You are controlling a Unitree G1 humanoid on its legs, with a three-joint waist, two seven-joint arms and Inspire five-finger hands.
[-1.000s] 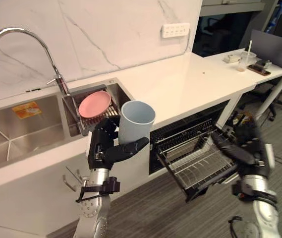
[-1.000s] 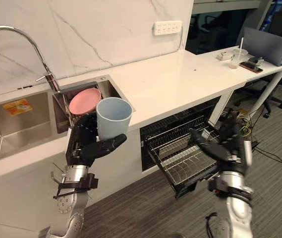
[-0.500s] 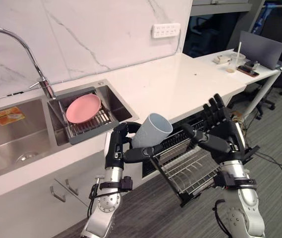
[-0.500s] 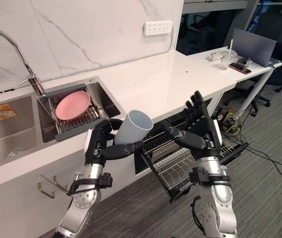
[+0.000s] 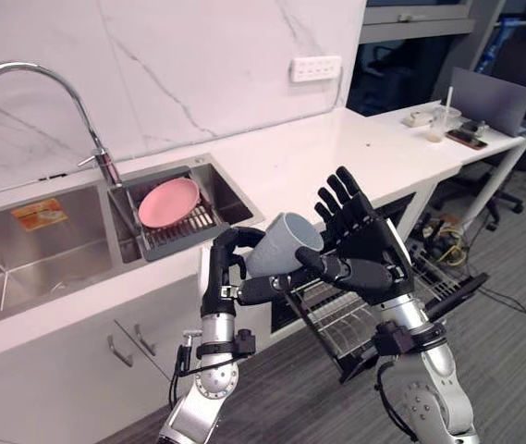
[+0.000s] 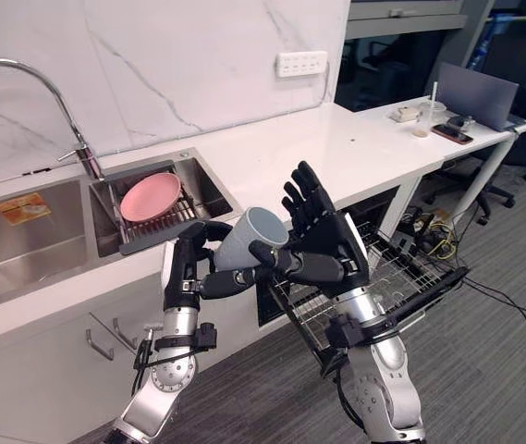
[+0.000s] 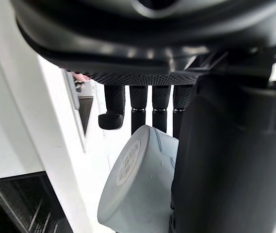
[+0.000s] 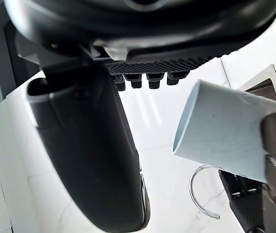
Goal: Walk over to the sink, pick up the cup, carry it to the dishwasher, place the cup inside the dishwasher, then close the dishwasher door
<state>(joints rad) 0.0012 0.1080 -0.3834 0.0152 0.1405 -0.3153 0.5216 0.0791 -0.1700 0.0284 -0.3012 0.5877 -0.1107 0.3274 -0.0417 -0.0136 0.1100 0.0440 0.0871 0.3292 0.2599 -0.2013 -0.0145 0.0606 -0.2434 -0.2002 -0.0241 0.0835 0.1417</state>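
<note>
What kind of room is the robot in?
Most likely a small kitchen inside an office. There's a sink with a tall tap, an open dishwasher, and a desk with a laptop at the counter's far end.

A white marble wall (image 5: 198, 65) with grey veins carries a white socket strip (image 5: 315, 67) above a long white counter (image 5: 336, 157). At the counter's far end stands a white desk (image 5: 507, 139) with a grey laptop (image 5: 491, 90) open on it. Below the counter are white cabinet fronts (image 5: 68, 370), and the floor (image 5: 512, 361) is dark grey carpet.
</note>
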